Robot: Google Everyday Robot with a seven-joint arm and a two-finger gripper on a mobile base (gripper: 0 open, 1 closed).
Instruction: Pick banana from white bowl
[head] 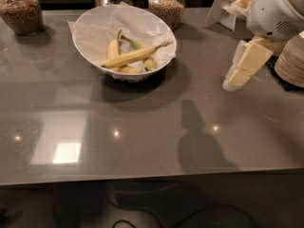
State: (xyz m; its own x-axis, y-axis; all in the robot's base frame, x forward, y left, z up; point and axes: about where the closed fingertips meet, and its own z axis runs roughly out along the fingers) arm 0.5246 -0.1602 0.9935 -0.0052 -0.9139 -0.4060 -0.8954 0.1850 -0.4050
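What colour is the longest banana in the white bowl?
Pale yellow banana, greenish tips, camera view; the gripper hangs right of the white bowl.

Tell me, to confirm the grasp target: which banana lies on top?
The longest, slimmest banana, lying across the plumper ones in the white bowl; pincer hovers far right.

The room was dim, lit from overhead; a bright square glared on the table before the white bowl, and the gripper, right of the bowl, threw a soft shadow.
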